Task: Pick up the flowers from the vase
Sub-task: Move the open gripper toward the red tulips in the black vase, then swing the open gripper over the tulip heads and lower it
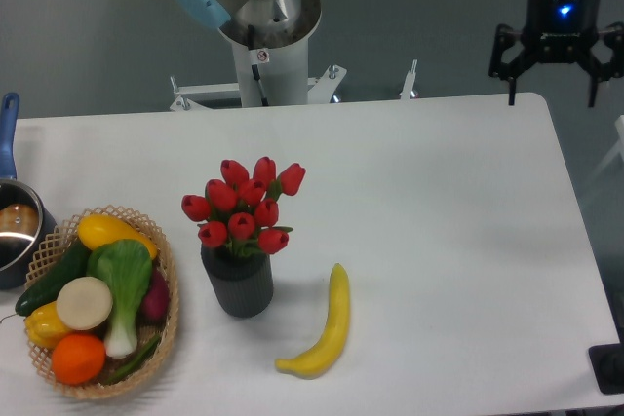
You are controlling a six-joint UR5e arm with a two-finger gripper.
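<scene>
The flowers, a bunch of red tulip buds with a little green at the base, stand upright in the vase, a short dark grey ribbed pot left of the table's middle. The stems are hidden inside the vase. My gripper hangs at the top right, above the table's far right corner, far from the flowers. Its black fingers are spread wide apart and hold nothing.
A yellow banana lies just right of the vase. A wicker basket of produce sits at the front left. A metal saucepan with a blue handle is at the left edge. The arm's base stands behind the table's far edge.
</scene>
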